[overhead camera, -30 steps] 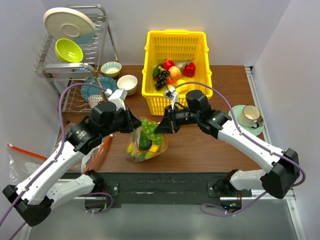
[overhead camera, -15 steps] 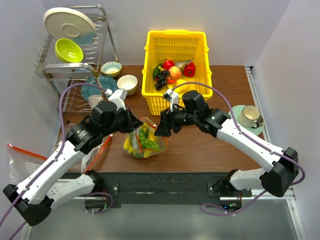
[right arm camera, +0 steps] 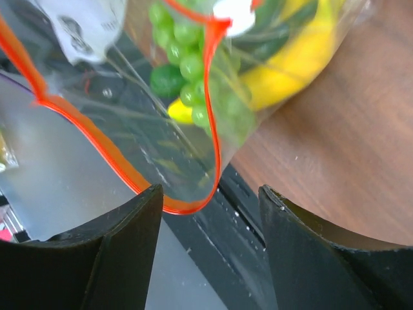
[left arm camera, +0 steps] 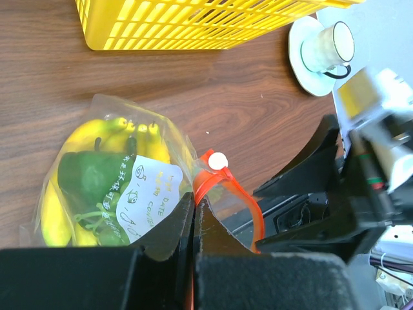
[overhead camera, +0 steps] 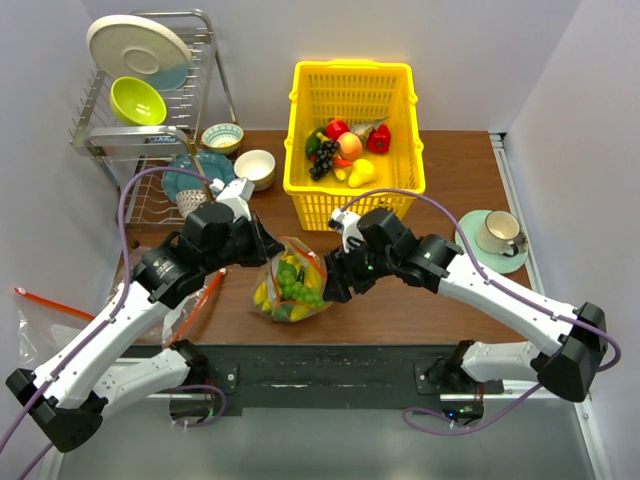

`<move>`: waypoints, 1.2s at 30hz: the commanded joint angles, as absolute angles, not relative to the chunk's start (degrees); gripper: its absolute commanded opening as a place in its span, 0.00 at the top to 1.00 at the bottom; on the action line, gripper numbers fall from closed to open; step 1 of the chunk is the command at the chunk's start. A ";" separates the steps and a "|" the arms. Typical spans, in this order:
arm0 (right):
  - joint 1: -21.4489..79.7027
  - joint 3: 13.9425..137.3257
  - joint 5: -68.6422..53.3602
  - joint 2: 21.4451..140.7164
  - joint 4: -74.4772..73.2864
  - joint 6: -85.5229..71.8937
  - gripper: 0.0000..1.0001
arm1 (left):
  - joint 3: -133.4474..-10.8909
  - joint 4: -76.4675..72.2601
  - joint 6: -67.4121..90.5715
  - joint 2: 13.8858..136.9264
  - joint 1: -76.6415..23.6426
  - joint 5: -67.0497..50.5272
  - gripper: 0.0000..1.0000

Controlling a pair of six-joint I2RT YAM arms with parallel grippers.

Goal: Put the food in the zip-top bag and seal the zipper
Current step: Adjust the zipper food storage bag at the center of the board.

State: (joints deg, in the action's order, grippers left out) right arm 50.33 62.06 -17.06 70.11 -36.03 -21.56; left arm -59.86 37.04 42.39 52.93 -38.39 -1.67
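Having released the zip-top bag (overhead camera: 292,288), the right pincer (right arm camera: 210,196) is standing wide, the orange zipper (left arm camera: 245,194) dipping between its jaws. Meanwhile the left pincer (left arm camera: 195,205) is still clamping the bag's mouth; food (left arm camera: 97,174) is lying inside, on the counter (left arm camera: 193,84).

orange-red zipper (left arm camera: 242,190), green grapes (right arm camera: 190,64), yellow basket (overhead camera: 305,195)

Bag (right arm camera: 161,152) mouth over parted gripper (right arm camera: 210,194)
Orange zipper (right arm camera: 177,209) dips between the jaws; grapes (right arm camera: 187,61) and banana (right arm camera: 297,61) inside.
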 commanded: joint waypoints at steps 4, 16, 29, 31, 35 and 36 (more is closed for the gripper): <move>51.86 62.57 -12.49 72.68 -33.66 -23.82 0.49 | -62.14 34.01 42.01 51.86 -38.50 -2.02 1.00; 51.86 83.75 -2.29 76.11 -43.15 -22.50 1.00 | -60.73 36.03 42.98 52.29 -38.58 -6.59 1.00; 51.94 86.92 -1.58 73.92 -37.89 -26.28 1.00 | -56.44 33.32 44.12 53.00 -38.58 -10.45 1.00; 51.94 86.58 -2.19 72.60 -36.57 -26.28 1.00 | -50.40 27.81 46.83 52.82 -38.58 -13.70 1.00; 51.94 82.28 -2.11 72.24 -34.81 -26.54 1.00 | -48.33 23.99 48.34 53.26 -38.58 -16.44 1.00; 51.94 81.22 -1.94 72.51 -35.07 -26.63 1.00 | -52.60 27.30 46.86 53.35 -38.58 -14.26 1.00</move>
State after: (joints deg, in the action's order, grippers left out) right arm 51.75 83.05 -1.96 74.83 -40.32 -25.65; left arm -48.23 29.82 46.04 53.17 -38.39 -12.67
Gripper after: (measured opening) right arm 0.012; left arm 0.019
